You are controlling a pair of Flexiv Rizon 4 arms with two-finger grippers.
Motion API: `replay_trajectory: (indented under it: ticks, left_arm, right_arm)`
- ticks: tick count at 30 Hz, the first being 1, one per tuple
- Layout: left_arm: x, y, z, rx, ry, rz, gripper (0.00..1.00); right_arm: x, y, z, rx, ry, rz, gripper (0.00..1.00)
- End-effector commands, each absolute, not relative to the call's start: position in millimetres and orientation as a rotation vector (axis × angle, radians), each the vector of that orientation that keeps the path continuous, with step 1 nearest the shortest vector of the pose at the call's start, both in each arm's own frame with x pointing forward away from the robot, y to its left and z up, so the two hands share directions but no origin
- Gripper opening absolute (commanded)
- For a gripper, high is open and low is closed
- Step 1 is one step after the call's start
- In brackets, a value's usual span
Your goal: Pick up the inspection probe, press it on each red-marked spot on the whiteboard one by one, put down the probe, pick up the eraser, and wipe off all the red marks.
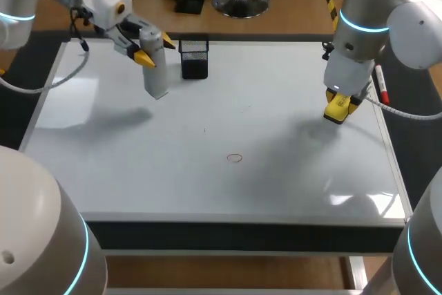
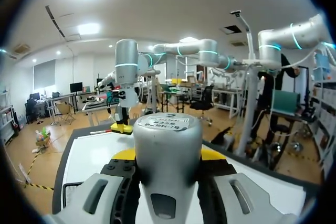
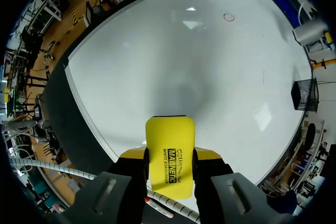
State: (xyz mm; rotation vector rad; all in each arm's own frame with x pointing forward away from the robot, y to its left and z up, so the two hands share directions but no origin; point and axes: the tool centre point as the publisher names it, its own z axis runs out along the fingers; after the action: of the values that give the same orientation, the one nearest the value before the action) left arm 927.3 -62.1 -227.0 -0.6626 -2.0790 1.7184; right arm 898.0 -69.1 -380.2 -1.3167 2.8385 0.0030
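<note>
Grey probe clamped between left fingers; yellow eraser clamped between right fingers

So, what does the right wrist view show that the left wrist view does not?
Only the right wrist view shows the red circle mark on the whiteboard. Only the left wrist view shows the right arm standing over the board. Both show the whiteboard, the yellow eraser in the right gripper and the grey inspection probe in the left gripper, each near in one and far in the other.
</note>
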Motion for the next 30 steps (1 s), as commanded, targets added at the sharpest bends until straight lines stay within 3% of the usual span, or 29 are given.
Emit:
replay_trajectory:
  ticks: [1, 30]
  left_arm:
    - [943.2, -47.7, -227.7, -0.664, -2.053, 1.728, 0.0]
    - [968.7, -18.7, -236.4, -0.603, -2.047, 1.756, 0.0]
  right_arm:
    - [898.6, -69.8, -379.4, -1.319, 2.84, 0.0, 0.0]
    - [898.6, -69.8, -379.4, -1.319, 2.84, 0.0, 0.0]
